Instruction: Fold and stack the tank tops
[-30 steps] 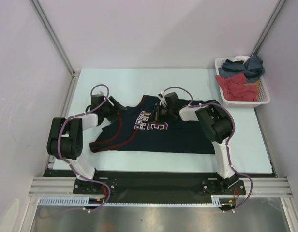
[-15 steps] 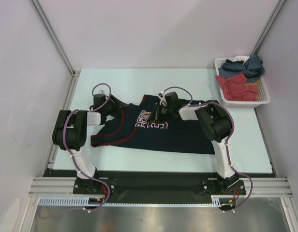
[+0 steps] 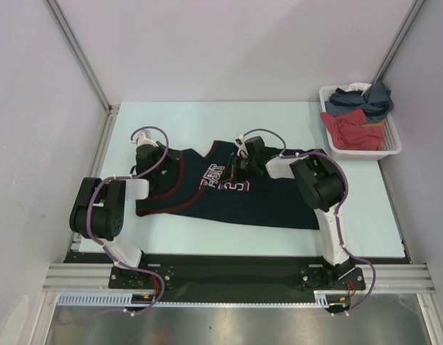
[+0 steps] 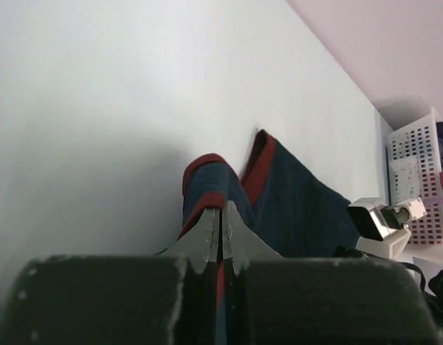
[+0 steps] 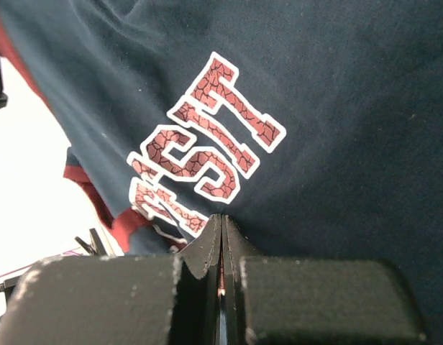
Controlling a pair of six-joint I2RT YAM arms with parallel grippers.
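navy tank top [image 3: 236, 205] lies spread flat mid-desk [image 3: 293, 122]. left pincer [image 4: 220, 215] is clamped on a red-trimmed strap at the top's far-left corner (trim shows between the fingers). right pincer [image 5: 221, 219] is closed, pinching cloth just beside the lettering. slate-blue top [image 3: 365, 97] sits in the basket [image 3: 362, 153], far right.

The left gripper [image 4: 220, 214] has closed: its jaws, apart a second ago, now meet on the red-trimmed strap [image 4: 207, 180] of the navy tank top [image 3: 257, 201]. In the top view this gripper has shifted slightly toward the far side of the tabletop [image 3: 207, 118]. The left arm's elbow [image 3: 99, 210], swung inward half a second ago, is back out and lower. The top's lower left corner has drawn slightly inward
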